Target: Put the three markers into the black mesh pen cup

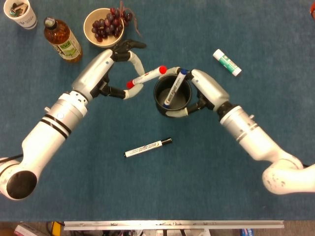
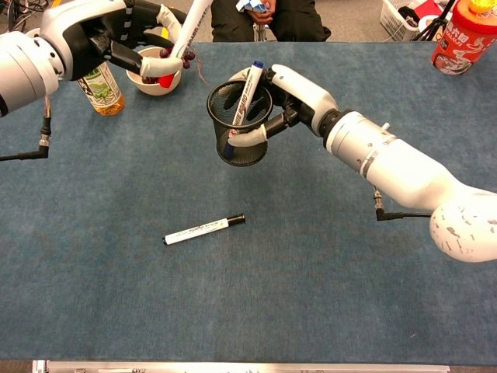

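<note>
My right hand (image 1: 199, 93) (image 2: 281, 101) grips the black mesh pen cup (image 1: 172, 94) (image 2: 240, 124) and holds it above the table, tilted toward the left. A blue-capped marker (image 1: 174, 89) (image 2: 243, 99) stands inside the cup. My left hand (image 1: 115, 69) (image 2: 128, 39) pinches the red-capped marker (image 1: 146, 77) (image 2: 189, 31), its red cap almost at the cup's rim in the head view. The black-capped marker (image 1: 147, 147) (image 2: 203, 229) lies flat on the blue table, below both hands.
At the back left stand a bowl of grapes (image 1: 104, 24) (image 2: 155, 64), a bottle (image 1: 61, 39) (image 2: 99, 84) and a paper cup (image 1: 19, 13). A green-and-white tube (image 1: 227, 62) lies at the back right. An orange container (image 2: 464, 35) stands at the far right.
</note>
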{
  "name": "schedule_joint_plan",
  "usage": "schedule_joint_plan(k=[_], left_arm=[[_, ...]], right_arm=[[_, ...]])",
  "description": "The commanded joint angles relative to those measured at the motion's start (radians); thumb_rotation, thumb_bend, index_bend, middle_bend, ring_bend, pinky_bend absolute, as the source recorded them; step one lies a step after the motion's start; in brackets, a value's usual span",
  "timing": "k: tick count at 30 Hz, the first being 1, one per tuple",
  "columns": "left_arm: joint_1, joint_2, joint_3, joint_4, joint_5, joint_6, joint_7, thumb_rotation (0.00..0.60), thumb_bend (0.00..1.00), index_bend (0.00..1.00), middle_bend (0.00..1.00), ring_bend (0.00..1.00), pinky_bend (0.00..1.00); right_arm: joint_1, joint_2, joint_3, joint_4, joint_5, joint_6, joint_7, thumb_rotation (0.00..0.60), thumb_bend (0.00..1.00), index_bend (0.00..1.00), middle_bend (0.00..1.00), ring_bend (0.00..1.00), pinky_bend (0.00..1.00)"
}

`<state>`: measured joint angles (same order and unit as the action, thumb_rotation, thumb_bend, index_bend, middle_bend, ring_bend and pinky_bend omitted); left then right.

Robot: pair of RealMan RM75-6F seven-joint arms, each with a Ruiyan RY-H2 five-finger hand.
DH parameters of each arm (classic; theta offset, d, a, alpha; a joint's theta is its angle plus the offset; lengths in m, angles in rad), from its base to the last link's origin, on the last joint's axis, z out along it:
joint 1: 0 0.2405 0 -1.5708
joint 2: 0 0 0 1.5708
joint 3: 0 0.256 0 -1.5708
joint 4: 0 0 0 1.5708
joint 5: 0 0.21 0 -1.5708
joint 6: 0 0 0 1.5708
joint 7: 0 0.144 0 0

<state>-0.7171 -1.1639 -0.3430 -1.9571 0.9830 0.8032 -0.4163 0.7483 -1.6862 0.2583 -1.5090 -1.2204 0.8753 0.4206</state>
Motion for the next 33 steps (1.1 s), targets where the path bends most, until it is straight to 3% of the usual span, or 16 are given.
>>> schedule_joint_plan(k=[1, 33], left_arm=[[-0.005, 0.004, -0.014, -0.001, -0.033, -0.029, -0.036, 0.6, 0.31, 0.55, 0.16, 0.05, 0.13], [-0.012, -0.098, -0.03, 0.021, -0.114, -0.01, -0.081, 0.6, 0.31, 0.54, 0.16, 0.05, 0.13]], right_arm=[[0.002, -0.018, 0.008, 0.009, 0.009, 0.007, -0.006, 0.6, 0.31, 0.48, 0.43, 0.34, 0.43], [0.043, -0.213, 0.106, 0.082, 0.141, 0.036, -0.097, 0.6, 0.32, 0.48, 0.43, 0.33, 0.43]])
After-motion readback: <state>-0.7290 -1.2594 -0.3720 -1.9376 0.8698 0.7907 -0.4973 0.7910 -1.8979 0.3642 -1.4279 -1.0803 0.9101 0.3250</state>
